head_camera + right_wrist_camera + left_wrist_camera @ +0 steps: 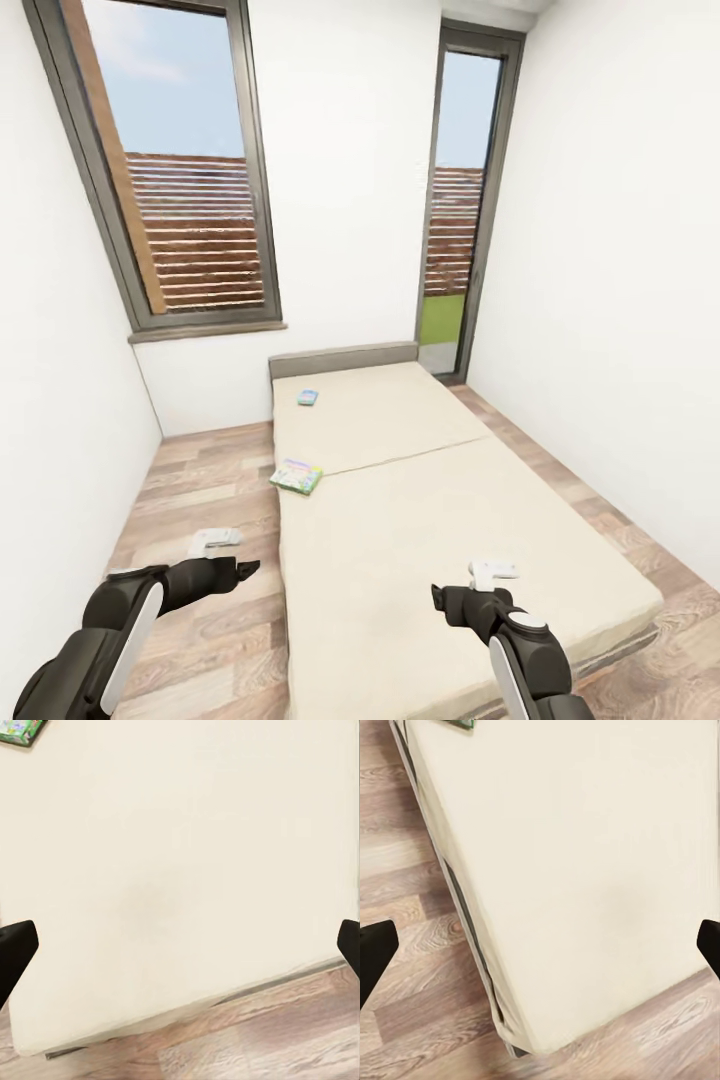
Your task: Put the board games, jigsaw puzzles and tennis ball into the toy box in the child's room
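Head view: narrow white-walled room, wood-plank floor (200,480). Bed (420,520) runs from near to far along the middle-right, beige mattress in two sections, grey headboard (343,358) at the far wall. Window (180,170) far left; tall glazed door (462,200) far right.

Two board games lie on the bed, well apart. Green game (297,477) sits at the bed's left edge, by the seam between the mattress sections, a corner slightly over the side. Blue game (308,397) lies farther off, near the headboard, on the left part of the far section.

Left tool (243,571) hovers over the floor just left of the bed's near part; in the left wrist view its black fingers (375,952) stand wide apart, nothing between them, bed edge and floor below. Right tool (440,598) hangs over the near mattress; right wrist view shows fingers (16,949) spread apart and empty, with the green game's corner (19,730) at the frame's edge.
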Available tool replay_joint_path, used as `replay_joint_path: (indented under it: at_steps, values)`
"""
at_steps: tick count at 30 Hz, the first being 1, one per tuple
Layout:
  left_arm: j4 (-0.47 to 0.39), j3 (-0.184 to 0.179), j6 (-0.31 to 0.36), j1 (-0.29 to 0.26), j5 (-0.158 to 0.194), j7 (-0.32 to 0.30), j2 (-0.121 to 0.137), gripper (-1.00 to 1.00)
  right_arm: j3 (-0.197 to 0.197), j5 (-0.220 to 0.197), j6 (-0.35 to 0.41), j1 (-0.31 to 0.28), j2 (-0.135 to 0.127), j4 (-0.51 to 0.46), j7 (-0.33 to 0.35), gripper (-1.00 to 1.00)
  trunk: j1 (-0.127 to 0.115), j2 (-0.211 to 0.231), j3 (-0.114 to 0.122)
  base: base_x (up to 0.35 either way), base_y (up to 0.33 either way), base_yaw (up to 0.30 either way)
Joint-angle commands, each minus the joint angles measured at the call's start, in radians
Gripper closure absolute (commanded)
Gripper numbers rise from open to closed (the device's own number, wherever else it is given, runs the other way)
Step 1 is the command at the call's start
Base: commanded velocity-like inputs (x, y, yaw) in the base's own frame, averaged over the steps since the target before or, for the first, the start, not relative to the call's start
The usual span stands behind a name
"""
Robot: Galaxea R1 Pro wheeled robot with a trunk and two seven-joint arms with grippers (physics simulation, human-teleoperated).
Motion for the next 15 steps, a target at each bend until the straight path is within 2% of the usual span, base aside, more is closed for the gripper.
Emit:
replay_joint_path:
  at_steps: [1, 7, 15]
  values:
    - [-0.001, 0.001, 0.007, -0.001, 0.008, 0.001, 0.0, -1.0, 0.001, -0.001, 0.005, -0.001, 0.0, 0.0, -0.006, -1.0, 0.001, -0.002, -0.002, 0.046, 0.09, -0.28]
    - [-0.001, 0.001, 0.006, -0.001, 0.008, 0.001, 0.0, -1.0, 0.001, -0.001, 0.005, -0.001, 0.0, 0.002, -0.006, -1.0, 0.001, -0.002, -0.002, 0.013, 0.04, -0.28]
    - [-0.001, 0.0, 0.006, -0.001, 0.008, 0.001, 0.0, -1.0, 0.001, -0.001, 0.005, -0.001, 0.001, 0.002, -0.006, -1.0, 0.001, -0.002, -0.002, 0.001, 0.173, -0.28]
